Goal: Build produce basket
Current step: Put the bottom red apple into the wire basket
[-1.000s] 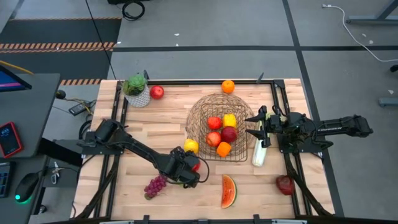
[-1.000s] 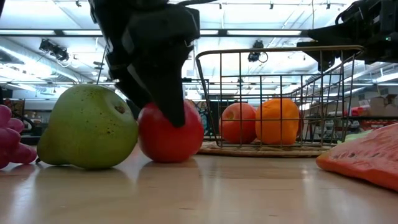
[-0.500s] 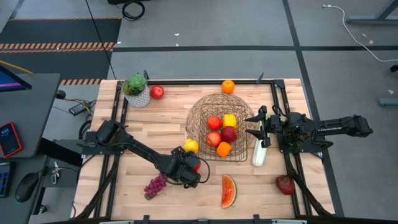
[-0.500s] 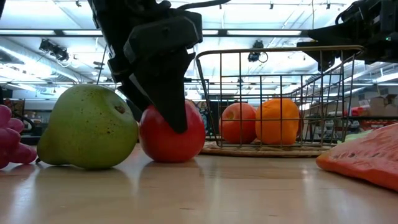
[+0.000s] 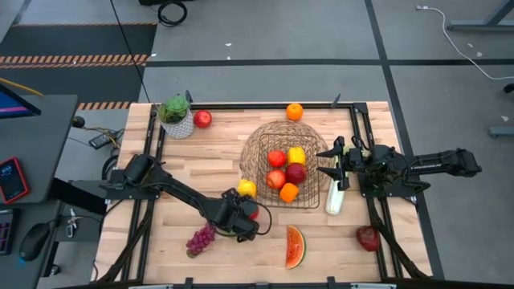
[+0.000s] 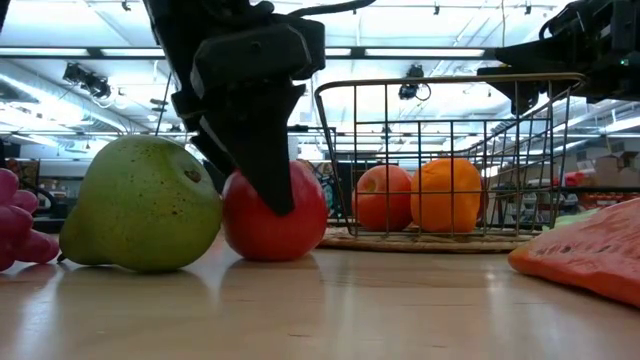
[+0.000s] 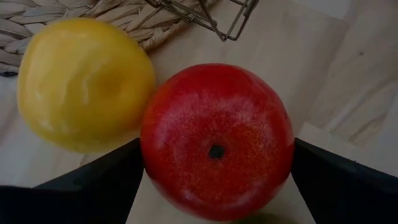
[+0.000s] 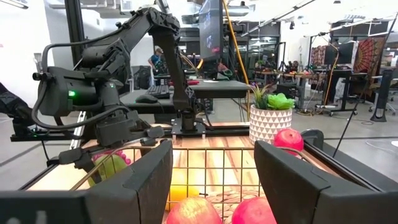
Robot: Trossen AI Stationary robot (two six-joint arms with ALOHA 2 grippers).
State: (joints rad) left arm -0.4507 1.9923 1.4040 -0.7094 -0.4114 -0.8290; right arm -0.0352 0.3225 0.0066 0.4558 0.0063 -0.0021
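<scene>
At about seven o'clock from the basket, near the table's front edge, the left gripper is lowered over a red apple that sits on the wood. Its fingers stand wide, one on each side of the fruit, and I cannot tell whether they press it. A yellow fruit lies just beside the apple, at the basket's woven base, and a green pear touches the apple's other side in the low view. Purple grapes lie at eight o'clock from the gripper, and a watermelon slice at four o'clock. The basket holds two red apples, a yellow piece, a dark red fruit and an orange one. At three o'clock of the basket the right gripper rests at the rim, its jaws part open. A pale celery stalk lies just outside the basket under that arm. Farther off lie a dark red fruit at the table's five o'clock corner, an orange at twelve, and a small red apple beside the potted plant at eleven.
</scene>
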